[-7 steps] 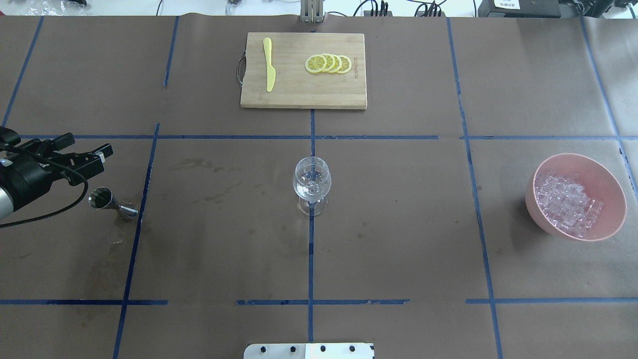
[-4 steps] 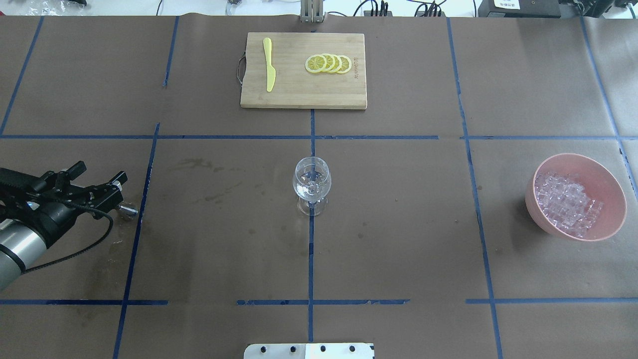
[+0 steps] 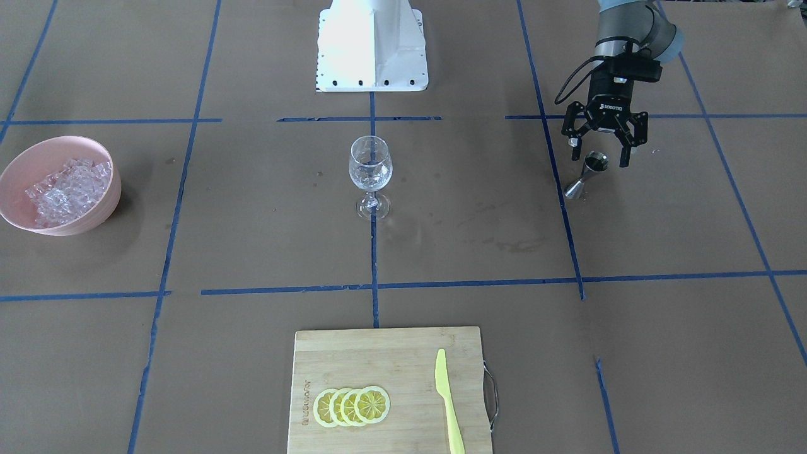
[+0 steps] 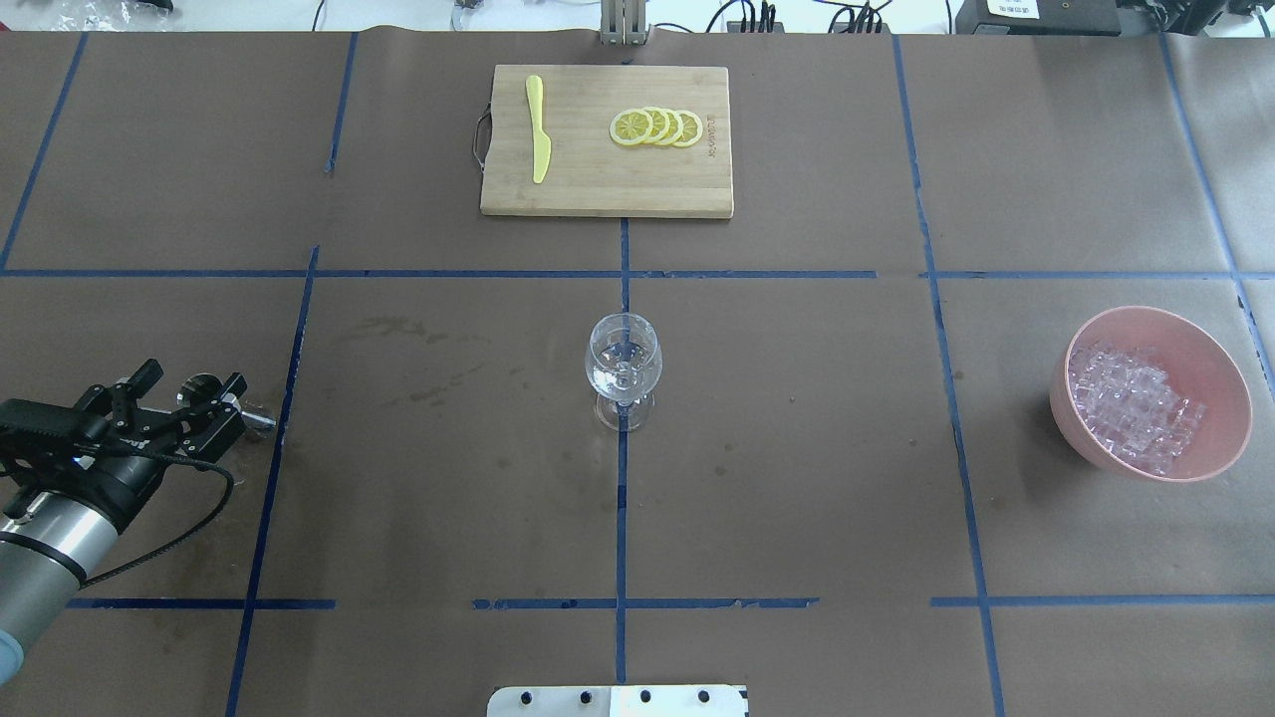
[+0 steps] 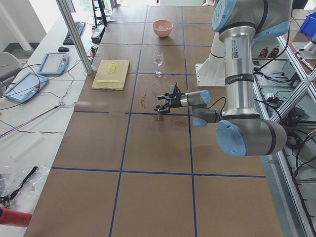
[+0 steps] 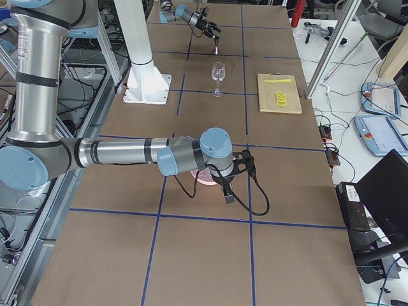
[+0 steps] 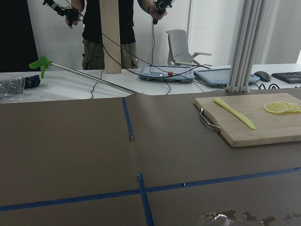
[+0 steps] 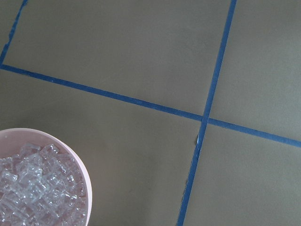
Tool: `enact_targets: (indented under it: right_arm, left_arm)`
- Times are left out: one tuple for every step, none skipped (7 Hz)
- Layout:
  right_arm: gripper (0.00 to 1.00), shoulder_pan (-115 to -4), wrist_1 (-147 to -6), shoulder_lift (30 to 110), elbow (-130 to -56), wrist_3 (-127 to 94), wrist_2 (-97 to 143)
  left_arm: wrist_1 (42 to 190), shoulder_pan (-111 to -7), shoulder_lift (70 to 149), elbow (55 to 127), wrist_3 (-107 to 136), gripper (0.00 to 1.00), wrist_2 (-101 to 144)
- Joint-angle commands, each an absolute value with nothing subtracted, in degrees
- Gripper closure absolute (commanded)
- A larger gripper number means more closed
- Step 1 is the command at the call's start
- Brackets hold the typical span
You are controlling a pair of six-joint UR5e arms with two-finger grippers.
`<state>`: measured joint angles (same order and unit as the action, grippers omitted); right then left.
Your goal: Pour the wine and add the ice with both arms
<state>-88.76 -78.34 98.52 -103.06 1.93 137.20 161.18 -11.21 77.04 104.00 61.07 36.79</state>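
**Front view:** The left gripper (image 3: 599, 150) hangs with jaws spread wide on either side of the steel jigger (image 3: 586, 175). The jigger's cup sits between the fingertips, seemingly untouched, a stance that reads as lining up a grasp on the measure. The glass (image 3: 371, 167) stands at the table's centre, well apart, where either arm can reach it. The pink bowl (image 3: 94, 211) of ice (image 3: 63, 189) sits at the far end, on the right arm's side.

**Overhead:** The left gripper (image 4: 194, 383) straddles the jigger (image 4: 257, 420) at the left edge. The glass (image 4: 623, 363) is in the middle, and the bowl (image 4: 1230, 398) with its ice (image 4: 1131, 398) is at the right. The wine cannot be made out: the jigger's inside is hidden, and any clear liquid in the glass is too faint to confirm.

**Left side:** The near arm reaches out low, its left gripper (image 5: 163, 101) level over the paper.

**Right side:** The right gripper (image 6: 229, 190) hovers by the bowl, which the arm mostly hides. Whether its jaws are spread or closed cannot be told.

**Left wrist:** No fingers show. A board (image 7: 263, 122) with a knife (image 7: 235, 113) and lemon slices (image 7: 282, 107) lies ahead, and a wet patch (image 7: 225, 217) marks the paper below.

**Right wrist:** The bowl rim (image 8: 80, 165) and ice (image 8: 37, 193) fill the lower-left corner, so the ice lies just below and to one side of this gripper, likely staged for picking.
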Motion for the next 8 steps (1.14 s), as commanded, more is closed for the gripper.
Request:
enact_targets:
  right_arm:
    - [0.0, -88.8, -78.4, 98.5, -103.2, 2.0, 137.2]
    - [0.0, -88.8, -78.4, 98.5, -103.2, 1.9, 137.2]
    - [0.0, -88.8, -78.4, 98.5, -103.2, 1.9, 137.2]
    - [0.0, -88.8, -78.3, 98.5, -103.2, 1.9, 137.2]
    - [0.0, -88.7, -78.4, 98.5, -103.2, 1.9, 137.2]
    - [0.0, -88.7, -78.4, 98.5, -103.2, 1.9, 137.2]
    - [0.0, -88.7, -78.4, 98.4, -103.3, 1.9, 137.2]
    - [0.0, -88.7, -78.4, 98.4, -103.2, 1.9, 137.2]
  left_arm:
    - [161.2, -10.6, 77.4, 100.8, 62.7, 0.0, 36.2]
    - [161.2, -10.3, 77.9, 100.0, 62.8, 0.0, 36.3]
    - [161.2, -10.0, 78.0, 99.3, 63.5, 0.0, 36.3]
    - [161.1, -9.5, 78.5, 97.8, 64.7, 0.0, 36.2]
    - [161.1, -9.0, 79.6, 96.4, 64.8, 0.0, 36.2]
    - [161.1, -8.2, 81.0, 94.9, 65.5, 0.04, 35.4]
    - [161.2, -8.0, 82.6, 93.5, 65.5, 0.13, 35.3]
    - [161.5, -8.0, 83.0, 93.4, 65.5, 0.34, 35.2]
